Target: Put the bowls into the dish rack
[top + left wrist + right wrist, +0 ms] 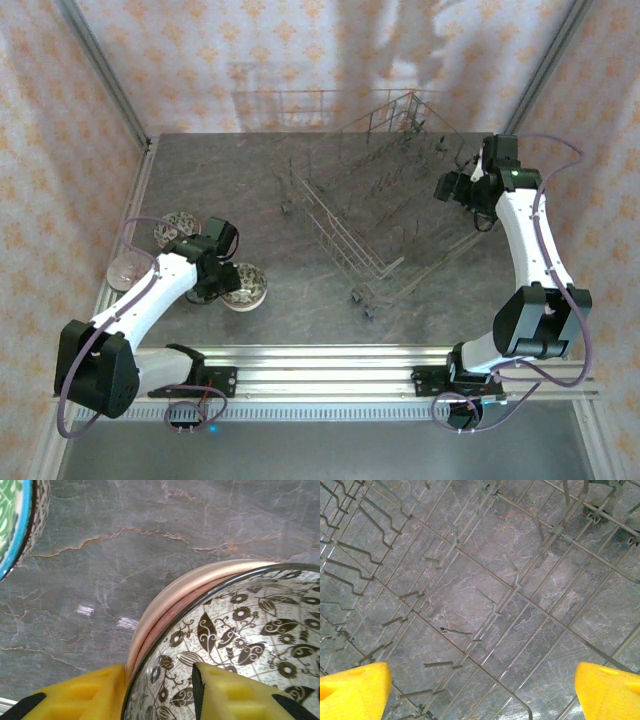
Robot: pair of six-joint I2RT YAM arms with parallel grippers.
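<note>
Two nested bowls (250, 630), seen wrist-close, between left jaws, grip unclear; right jaws gape above rack (516, 586).

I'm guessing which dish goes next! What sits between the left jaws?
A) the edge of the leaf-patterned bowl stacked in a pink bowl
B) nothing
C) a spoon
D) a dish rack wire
A: one yellow left jaw is inside the leaf-patterned bowl, the other outside the pink bowl that holds it.
</note>
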